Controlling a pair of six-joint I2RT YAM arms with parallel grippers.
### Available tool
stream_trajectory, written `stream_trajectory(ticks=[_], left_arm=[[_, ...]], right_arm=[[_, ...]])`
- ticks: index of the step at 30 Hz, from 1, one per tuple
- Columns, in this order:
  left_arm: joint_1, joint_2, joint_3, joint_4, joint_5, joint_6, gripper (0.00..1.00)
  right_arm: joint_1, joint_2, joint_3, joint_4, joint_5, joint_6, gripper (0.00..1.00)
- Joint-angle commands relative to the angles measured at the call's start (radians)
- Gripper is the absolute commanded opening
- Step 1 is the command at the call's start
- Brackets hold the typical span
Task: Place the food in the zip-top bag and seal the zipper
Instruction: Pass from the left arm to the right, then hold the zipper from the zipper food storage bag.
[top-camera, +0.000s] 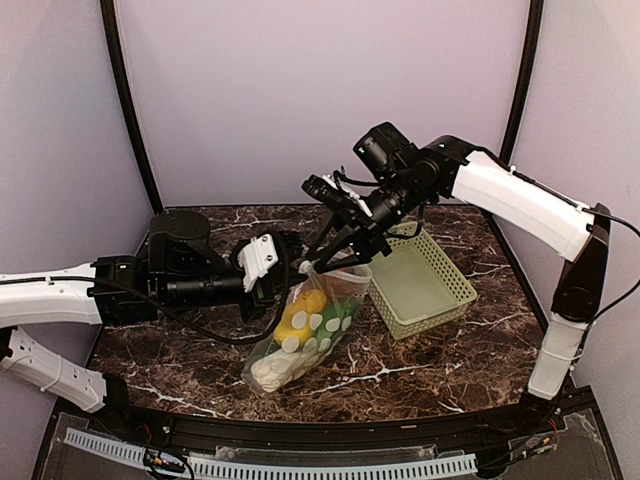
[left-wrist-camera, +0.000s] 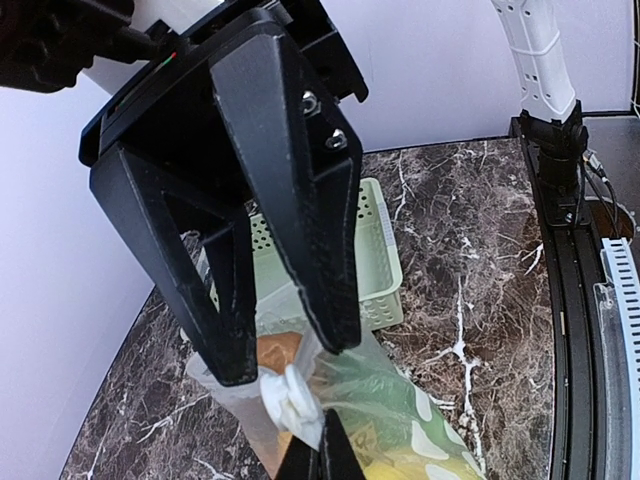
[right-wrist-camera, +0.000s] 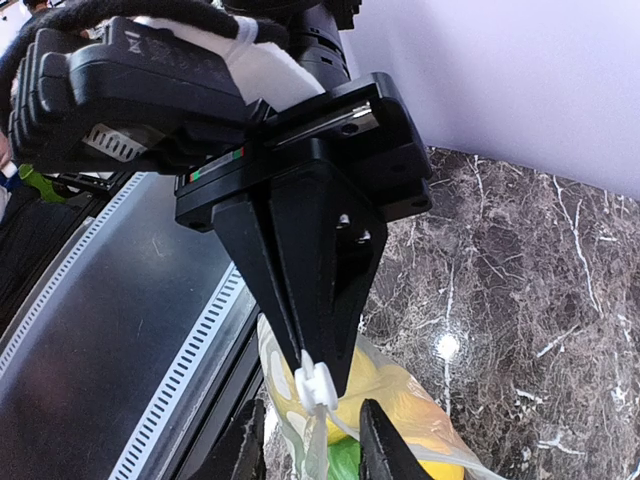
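Observation:
The zip-top bag (top-camera: 305, 330) lies slanted on the marble, clear with white dots. Through it show the food's yellow piece (top-camera: 300, 312), green leaf (top-camera: 332, 315) and pale rounded pieces (top-camera: 270, 370). My left gripper (left-wrist-camera: 322, 452) is shut on the mouth end of the bag, right at the white clump of the zipper (left-wrist-camera: 290, 395). My right gripper (right-wrist-camera: 315, 445) comes down from above with its fingers apart. They straddle the bag's mouth, and the zipper strip (right-wrist-camera: 320, 385) hangs between them. A brown piece (left-wrist-camera: 275, 348) shows inside the mouth.
A light green slotted basket (top-camera: 420, 285) stands to the right of the bag, close behind it. Dark frame posts rise at the back corners. A black rail with a white slotted strip (top-camera: 300, 465) runs along the near edge.

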Motion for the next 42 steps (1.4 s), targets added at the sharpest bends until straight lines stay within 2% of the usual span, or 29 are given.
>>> stream_trajectory(ticks=[1, 9, 14, 28, 30, 33, 35, 39, 42], left_arm=[[0.003, -0.044, -0.026, 0.052, -0.020, -0.018, 0.01], [0.003, -0.050, -0.037, 0.066, -0.022, -0.022, 0.01], [0.003, -0.052, -0.040, 0.066, -0.017, -0.027, 0.01], [0.003, -0.058, -0.057, 0.074, -0.059, -0.030, 0.01], [0.003, -0.056, -0.060, 0.080, -0.083, -0.043, 0.03], [0.003, -0.052, -0.063, 0.083, -0.101, -0.067, 0.13], [0.003, -0.048, -0.065, 0.082, -0.107, -0.077, 0.14], [0.003, -0.039, -0.066, 0.080, -0.122, -0.091, 0.14], [0.003, -0.031, -0.063, 0.074, -0.140, -0.093, 0.07]], right_arm=[[0.019, 0.010, 0.024, -0.009, -0.015, -0.012, 0.30], [0.040, 0.025, 0.029, 0.027, 0.027, 0.008, 0.37], [0.042, 0.042, 0.044, 0.042, 0.034, 0.019, 0.36], [0.042, 0.033, 0.039, 0.042, 0.040, 0.019, 0.04], [0.043, 0.032, 0.043, 0.049, 0.048, 0.031, 0.03], [0.047, 0.031, 0.048, 0.067, 0.071, 0.057, 0.00], [0.049, 0.031, 0.051, 0.073, 0.082, 0.062, 0.00], [0.051, 0.035, 0.053, 0.077, 0.091, 0.068, 0.00], [0.050, 0.035, 0.053, 0.078, 0.095, 0.070, 0.00]])
